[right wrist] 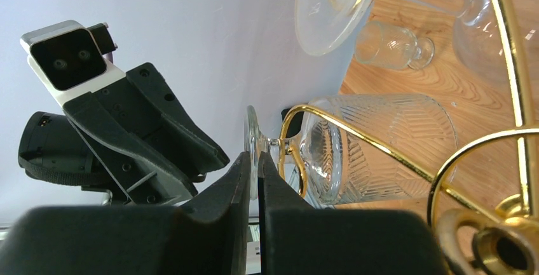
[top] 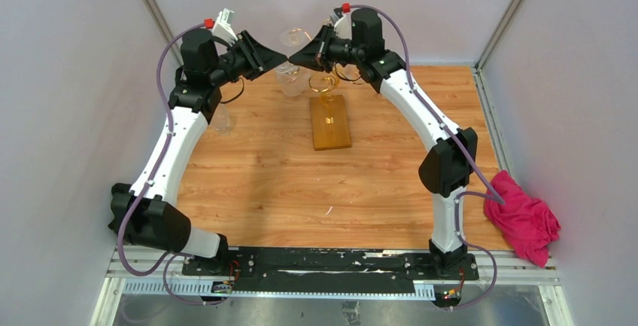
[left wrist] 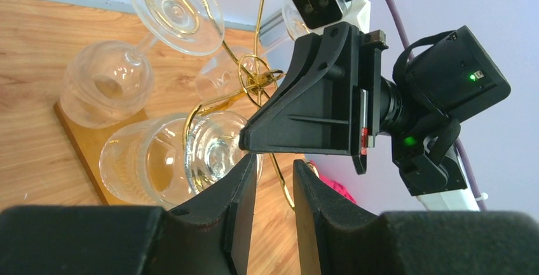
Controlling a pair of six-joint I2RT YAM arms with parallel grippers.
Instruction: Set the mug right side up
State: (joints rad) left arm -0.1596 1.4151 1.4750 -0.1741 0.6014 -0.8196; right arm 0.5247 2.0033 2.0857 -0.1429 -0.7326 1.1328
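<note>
My right pincer [right wrist: 255, 160] pinches the foot of a ribbed goblet [right wrist: 381, 148] on the gold rack [right wrist: 505, 53]; my left pincer [left wrist: 274, 164] stands partly spread.

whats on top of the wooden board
A gold wire rack stands on the wooden board, clear stemmed glasses hanging from it. In the top view the right gripper covers its upper part.

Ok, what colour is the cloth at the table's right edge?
The cloth is bright pink; the top external view shows it best.
</note>
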